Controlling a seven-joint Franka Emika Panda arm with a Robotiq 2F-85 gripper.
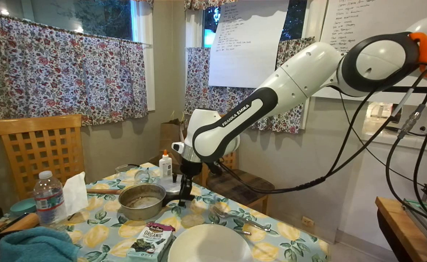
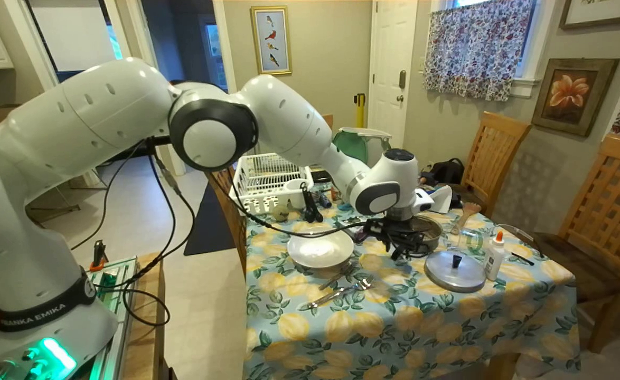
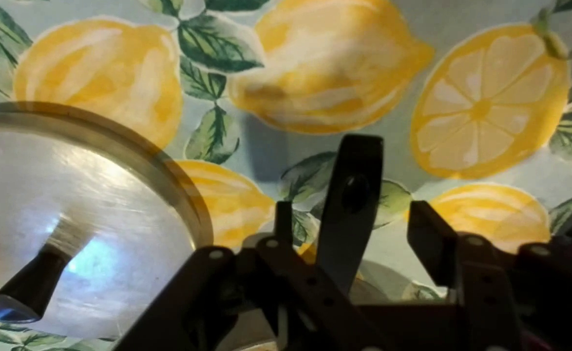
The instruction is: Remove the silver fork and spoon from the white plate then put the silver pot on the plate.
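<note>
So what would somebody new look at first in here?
Probably the big white robot arm, reaching over the lemon-patterned tablecloth. Its open gripper straddles the dark handle of the silver pot. The shiny lid lies on the tablecloth near the pot.

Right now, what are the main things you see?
plate: 1, white, on table
fork: 1, silver, near plate
spoon: 1, silver, near fork
snack box: 1, multicoloured, near plate
glue: 1, white, on table
lid: 1, silver, near glue
pot: 1, grey, near lid
bottle: 1, clear, on table
towel: 1, teal, near bottle
basket: 1, white, at table's end
chairs: several, brown, around table
arm: 1, mostly white, over table
gripper: 1, black, around pot's handle
</note>
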